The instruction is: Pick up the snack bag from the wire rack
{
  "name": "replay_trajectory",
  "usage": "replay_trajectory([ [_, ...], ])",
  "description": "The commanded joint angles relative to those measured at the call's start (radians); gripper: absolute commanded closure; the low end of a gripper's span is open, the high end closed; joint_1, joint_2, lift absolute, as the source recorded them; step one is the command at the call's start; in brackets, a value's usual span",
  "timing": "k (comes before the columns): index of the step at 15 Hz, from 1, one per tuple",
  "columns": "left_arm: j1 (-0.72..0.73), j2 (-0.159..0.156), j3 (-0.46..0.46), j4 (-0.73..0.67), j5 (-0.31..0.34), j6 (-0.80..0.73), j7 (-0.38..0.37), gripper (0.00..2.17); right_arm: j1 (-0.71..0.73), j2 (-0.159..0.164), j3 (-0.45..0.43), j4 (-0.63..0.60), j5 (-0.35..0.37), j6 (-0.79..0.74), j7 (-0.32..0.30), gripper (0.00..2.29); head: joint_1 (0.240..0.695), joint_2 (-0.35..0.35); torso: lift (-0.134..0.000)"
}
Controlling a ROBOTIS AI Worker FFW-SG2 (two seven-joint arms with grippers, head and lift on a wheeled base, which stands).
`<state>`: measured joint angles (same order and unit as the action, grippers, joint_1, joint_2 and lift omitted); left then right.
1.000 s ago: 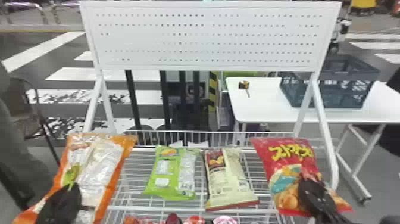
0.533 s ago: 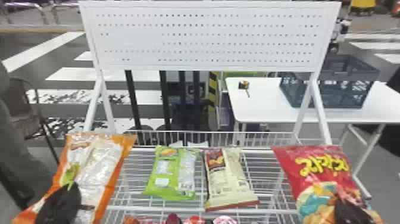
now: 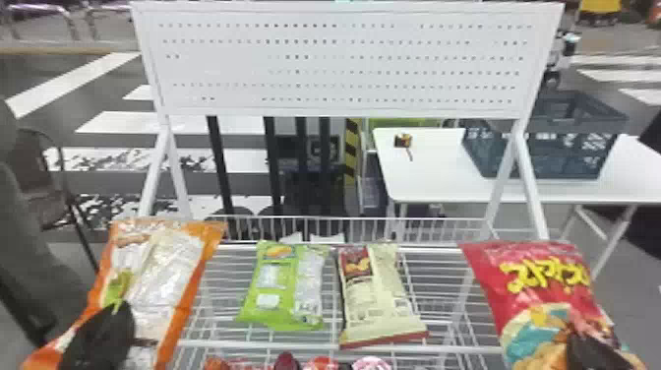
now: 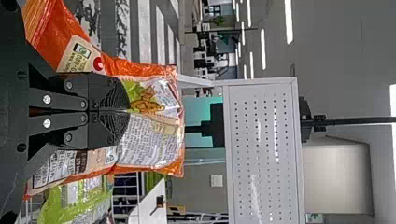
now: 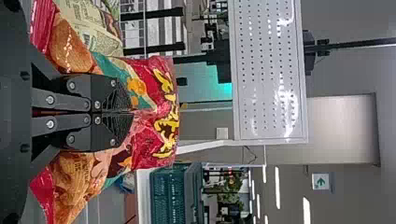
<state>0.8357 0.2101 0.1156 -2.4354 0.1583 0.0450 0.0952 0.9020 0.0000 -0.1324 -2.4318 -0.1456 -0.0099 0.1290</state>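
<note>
Apparent gap beside cream bag [image 3: 379, 300], rail [image 3: 354, 218] behind

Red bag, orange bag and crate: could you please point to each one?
Red bag [image 3: 536, 295], head view, upper half.
Orange bag [image 4: 149, 144], left wrist view, pale printed part.
Crate [image 3: 570, 157], head view, its near side wall.

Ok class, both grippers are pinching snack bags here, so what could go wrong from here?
The red bag bunches around the right gripper, so it might slip or its contents might be crushed.
It also appears close to the frame's right upright and could snag there.
The orange bag, pinched by the left gripper, could nudge the green bag if swung inward.
</note>
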Motion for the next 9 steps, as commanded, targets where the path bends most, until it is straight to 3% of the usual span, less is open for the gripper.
replay_trajectory([
  [1, 0.003, 0.0, 0.001, -0.002, 0.0, 0.0, 0.0, 1.67, 0.002, 0.001, 0.004, -0.004, 0.001, 0.0, 0.001, 2.25, 0.499, 0.0, 0.0],
  [9, 0.006, 0.0, 0.003, -0.01, 0.0, -0.003, 0.0, 1.67, 0.011, 0.001, 0.007, -0.018, 0.001, -0.003, 0.009, 2.25, 0.499, 0.0, 0.0],
])
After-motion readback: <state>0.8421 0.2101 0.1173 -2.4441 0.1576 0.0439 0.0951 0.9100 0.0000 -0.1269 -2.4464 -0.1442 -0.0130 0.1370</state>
